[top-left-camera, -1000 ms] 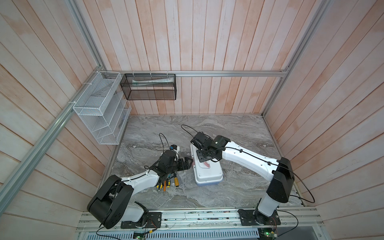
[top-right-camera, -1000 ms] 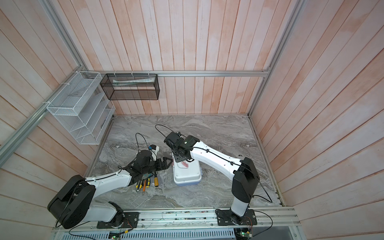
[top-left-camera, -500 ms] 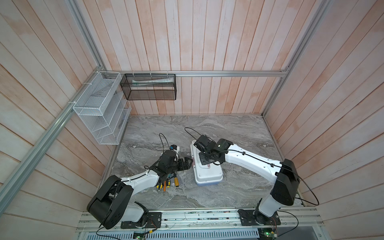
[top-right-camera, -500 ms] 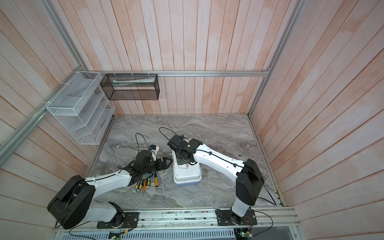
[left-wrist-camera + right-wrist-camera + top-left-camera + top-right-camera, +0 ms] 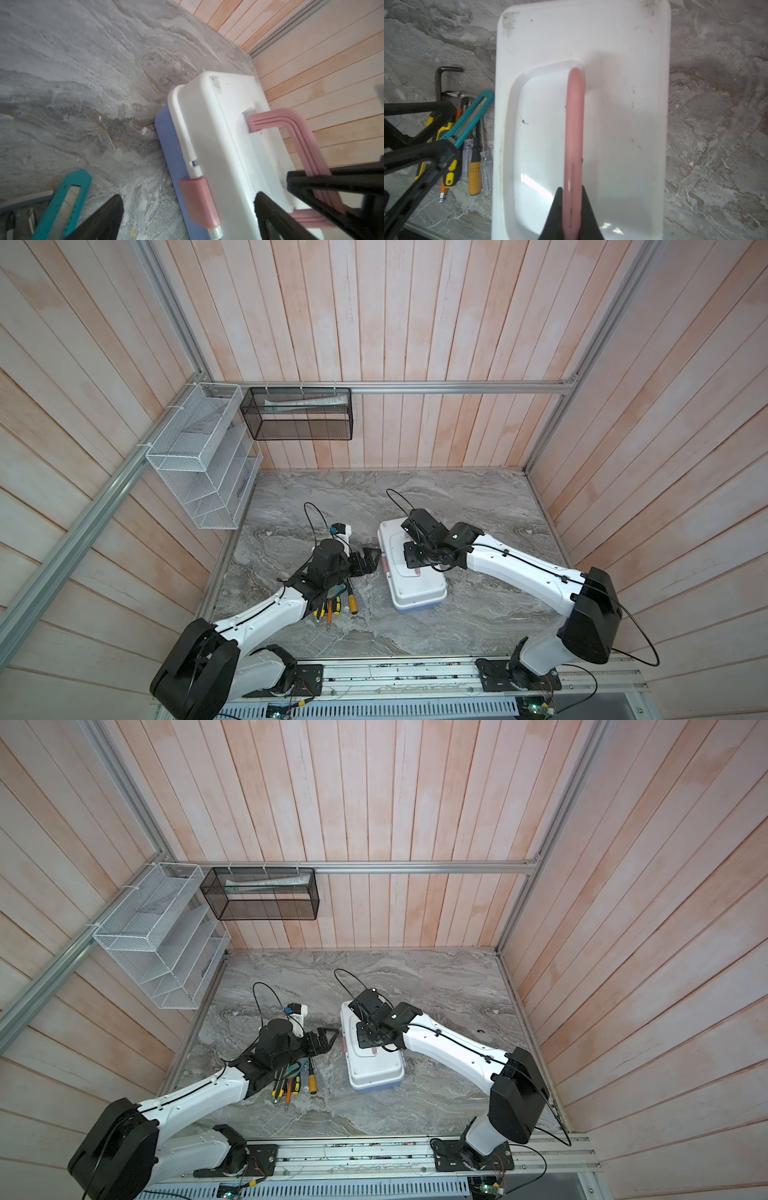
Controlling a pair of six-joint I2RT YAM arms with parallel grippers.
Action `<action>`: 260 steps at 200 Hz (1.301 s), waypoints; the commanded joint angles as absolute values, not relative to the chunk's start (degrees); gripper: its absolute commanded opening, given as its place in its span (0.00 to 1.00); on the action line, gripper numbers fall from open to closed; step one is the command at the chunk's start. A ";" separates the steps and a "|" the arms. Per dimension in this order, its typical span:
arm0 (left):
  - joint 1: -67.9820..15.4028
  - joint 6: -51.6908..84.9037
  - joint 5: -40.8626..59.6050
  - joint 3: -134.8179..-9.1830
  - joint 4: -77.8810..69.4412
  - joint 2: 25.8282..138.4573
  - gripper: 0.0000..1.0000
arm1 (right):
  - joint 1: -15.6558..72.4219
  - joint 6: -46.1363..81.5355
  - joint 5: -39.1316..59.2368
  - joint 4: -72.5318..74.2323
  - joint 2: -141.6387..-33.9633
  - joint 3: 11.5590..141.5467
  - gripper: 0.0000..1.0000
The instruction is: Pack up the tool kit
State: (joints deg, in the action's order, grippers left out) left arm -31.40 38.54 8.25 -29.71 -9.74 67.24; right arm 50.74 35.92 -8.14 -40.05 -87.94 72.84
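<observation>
Right gripper [image 5: 572, 193]: clenched on pink handle [image 5: 574, 124] of toolbox [image 5: 415, 591];
Left gripper [image 5: 371, 561]: released beside the latch [image 5: 197, 199];
Hand tools [image 5: 334, 608]: heaped toward the desk [image 5: 478, 506] front-left corner

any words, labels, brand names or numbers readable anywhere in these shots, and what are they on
No text can be read in any view.
white lid: plain, only dirt marks, no label.
pink handle and pink latch: no marking.
teal utility knife: no brand or number legible.
screwdrivers: no legible print on the handles.
pale packet in the black mesh basket: any print is too small to read.
</observation>
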 commanded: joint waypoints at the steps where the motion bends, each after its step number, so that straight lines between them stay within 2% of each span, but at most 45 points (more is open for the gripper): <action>1: -28.97 37.27 7.01 -29.35 -5.74 63.52 1.00 | 50.04 36.07 -2.15 -24.90 -82.48 70.34 0.00; 40: -25.75 32.64 11.64 -32.11 -1.09 60.28 1.00 | 46.08 40.19 6.87 -9.10 -75.11 61.49 0.00; 48: -25.84 31.65 11.94 -33.28 0.07 60.50 1.00 | 43.75 42.24 11.50 -4.83 -73.59 58.12 0.00; 72: -27.25 30.12 10.65 -36.52 3.97 61.93 1.00 | 37.08 51.46 23.49 12.40 -70.18 45.40 0.00; 107: -31.05 30.50 9.37 -39.40 4.93 63.12 1.00 | 32.54 57.40 30.21 23.21 -68.76 35.56 0.00; 136: -34.65 32.71 10.10 -42.46 4.72 66.20 0.96 | 28.81 57.65 32.66 21.68 -66.29 32.40 0.00; 159: -37.94 34.04 9.77 -45.98 6.08 70.15 0.96 | 23.91 54.98 33.46 14.52 -63.90 30.91 0.00; 188: -41.05 35.36 8.83 -51.12 9.04 74.29 0.96 | 22.59 44.93 26.34 0.36 -62.58 34.20 0.00; 224: -42.66 40.67 8.10 -57.20 13.72 77.66 0.96 | 22.59 40.24 22.70 -3.03 -62.67 34.80 0.00; 260: -43.30 42.80 8.91 -57.99 11.96 79.52 0.96 | 22.59 34.78 15.98 -8.81 -62.93 36.56 0.00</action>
